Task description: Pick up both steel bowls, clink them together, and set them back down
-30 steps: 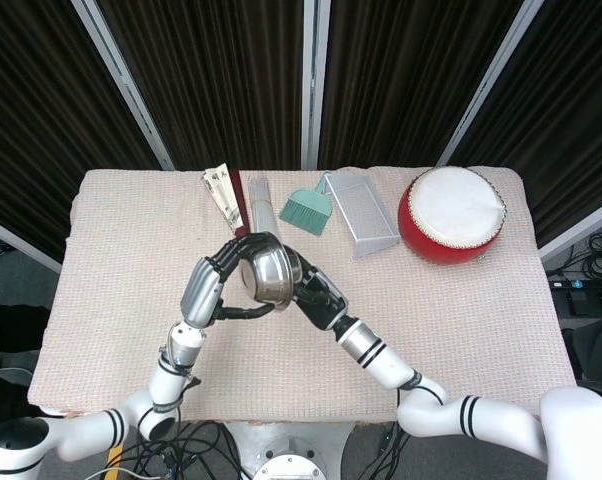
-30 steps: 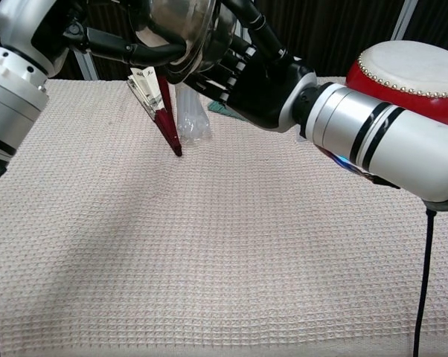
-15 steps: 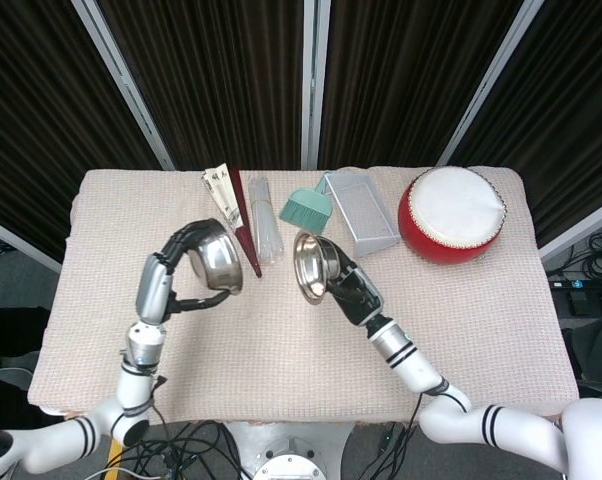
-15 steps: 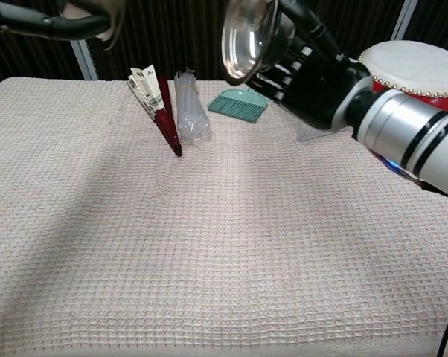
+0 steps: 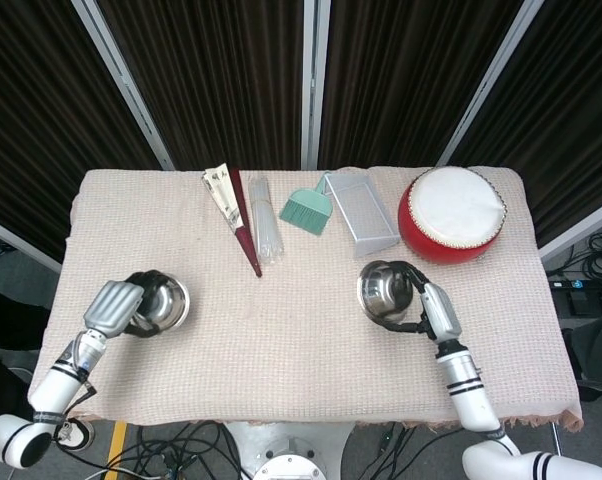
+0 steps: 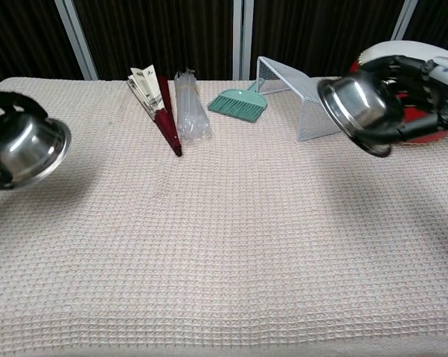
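Observation:
My left hand point(image 5: 116, 308) grips one steel bowl point(image 5: 162, 302) at the table's left side; in the chest view that bowl point(image 6: 27, 151) hangs above the cloth, tilted, with dark fingers point(image 6: 7, 104) over its rim. On the right, my right hand point(image 5: 428, 310) holds the other steel bowl point(image 5: 383, 291), mouth tipped sideways. In the chest view this bowl point(image 6: 356, 105) is also off the cloth, in front of the red drum, with the right hand point(image 6: 425, 100) wrapped around its right side. The two bowls are far apart.
Along the back of the cloth-covered table point(image 5: 301, 340) lie a folded fan point(image 5: 231, 205), a clear tube bundle point(image 5: 265, 222), a teal hand brush point(image 5: 306, 210), a wire mesh tray point(image 5: 363, 212) and a red drum point(image 5: 451, 214).
The bowls were together at the table's middle one second ago. Both hands have since swung apart and downward, the left bowl to the far left, the right bowl to the right.

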Tool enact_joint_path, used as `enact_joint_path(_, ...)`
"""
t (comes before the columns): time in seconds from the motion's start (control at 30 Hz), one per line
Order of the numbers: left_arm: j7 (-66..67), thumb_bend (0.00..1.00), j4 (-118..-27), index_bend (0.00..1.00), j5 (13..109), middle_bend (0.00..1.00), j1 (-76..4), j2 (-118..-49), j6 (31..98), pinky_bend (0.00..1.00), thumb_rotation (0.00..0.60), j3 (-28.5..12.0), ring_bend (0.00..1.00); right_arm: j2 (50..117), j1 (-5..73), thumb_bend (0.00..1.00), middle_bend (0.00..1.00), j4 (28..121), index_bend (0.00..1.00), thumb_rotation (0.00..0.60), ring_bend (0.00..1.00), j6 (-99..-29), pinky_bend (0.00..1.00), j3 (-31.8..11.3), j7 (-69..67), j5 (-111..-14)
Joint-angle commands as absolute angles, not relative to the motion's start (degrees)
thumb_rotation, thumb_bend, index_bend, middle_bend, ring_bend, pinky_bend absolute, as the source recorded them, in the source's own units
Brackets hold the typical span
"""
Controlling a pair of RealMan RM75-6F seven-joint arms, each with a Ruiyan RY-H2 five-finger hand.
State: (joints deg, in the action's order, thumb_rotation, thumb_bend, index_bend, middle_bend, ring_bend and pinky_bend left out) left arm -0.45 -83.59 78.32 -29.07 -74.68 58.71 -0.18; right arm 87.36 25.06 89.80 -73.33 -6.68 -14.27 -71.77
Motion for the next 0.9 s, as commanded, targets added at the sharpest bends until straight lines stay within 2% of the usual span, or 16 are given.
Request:
enact_joint_path(0.03,1.34,0.19,-84.98,0.42,75.38,0.45,-30.26,-74.68,54.93,0.55,0.6,0.67,0.42,85.26,16.73,0.19,0.4,96.65,0.5,0.6,0.33,-82.45,0.39,-3.06,14.16,-59.93)
enact_joint_path(0.1,1.39,0.19,-84.33,0.41,75.52,0.44,-30.61,-75.24,53.97,0.54,0.6,0.78,0.41,85.9,17.0,0.2,0.38,95.77,0.48,0.6,0.31,-81.84,0.37,-3.55,16.04,-59.17)
enact_joint_path(0.17,1.36,0.18,-83.86,0.32,75.91,0.37,-30.8,-75.5,53.25,0.48,0.6,1.03,0.34,86.45,17.28,0.18,0.34,95.01,0.42,0.6,0.28,-81.03,0.32,-4.14,17.43,-58.57)
enact_joint_path(0.23,0.63,0.12,-83.87,0.13,76.06,0.2,-30.86,-75.3,52.89,0.32,0.6,0.95,0.18,86.11,17.44,0.12,0.27,95.22,0.3,0.6,0.19,-79.22,0.24,-4.41,16.76,-58.48)
enact_joint_path(0.27,0.03,0.08,-83.7,0.05,76.45,0.1,-30.51,-75.51,53.91,0.23,0.6,0.69,0.09,85.76,17.48,0.08,0.21,95.38,0.2,0.6,0.12,-78.24,0.18,-4.41,15.93,-58.72)
enact_joint_path(0.3,-0.67,0.04,-83.25,0.01,77.22,0.03,-30.02,-75.92,55.51,0.17,0.6,0.38,0.03,85.32,17.54,0.06,0.15,95.43,0.13,0.6,0.08,-77.22,0.13,-4.25,15.04,-59.23)
enact_joint_path(0.33,-1.62,0.02,-82.33,0.0,78.41,0.01,-29.29,-76.57,57.83,0.13,0.6,0.07,0.0,84.78,17.55,0.02,0.07,95.29,0.05,0.6,0.02,-76.22,0.06,-4.06,14.22,-59.82)
enact_joint_path(0.37,-2.29,0.0,-81.69,0.0,79.12,0.0,-28.87,-76.96,59.14,0.1,0.6,-0.08,0.0,84.59,17.48,0.01,0.03,95.03,0.01,0.6,0.0,-75.84,0.03,-3.97,13.73,-60.3)
enact_joint_path(0.4,-3.05,0.0,-81.11,0.0,79.84,0.0,-28.48,-77.32,60.49,0.08,0.6,-0.31,0.0,84.6,17.37,0.0,0.0,94.71,0.0,0.6,0.0,-75.72,0.0,-4.04,13.0,-60.88)
enact_joint_path(0.53,-3.7,0.0,-80.29,0.0,81.5,0.0,-27.26,-77.44,63.95,0.05,0.6,-0.66,0.0,85.43,16.19,0.0,0.0,92.84,0.0,0.6,0.0,-77.28,0.0,-4.61,8.44,-64.72)
enact_joint_path(0.7,-0.23,0.0,-86.11,0.0,80.45,0.0,-25.56,-73.78,66.32,0.04,0.6,-0.98,0.0,84.88,14.53,0.0,0.0,92.88,0.0,0.6,0.0,-80.5,0.0,-4.85,3.69,-70.07)
enact_joint_path(0.9,2.21,0.0,-91.79,0.0,80.56,0.0,-16.21,-71.95,80.23,0.05,0.6,0.43,0.0,83.12,10.28,0.0,0.0,91.51,0.0,0.6,0.0,-88.26,0.0,-2.04,-0.47,-79.53)
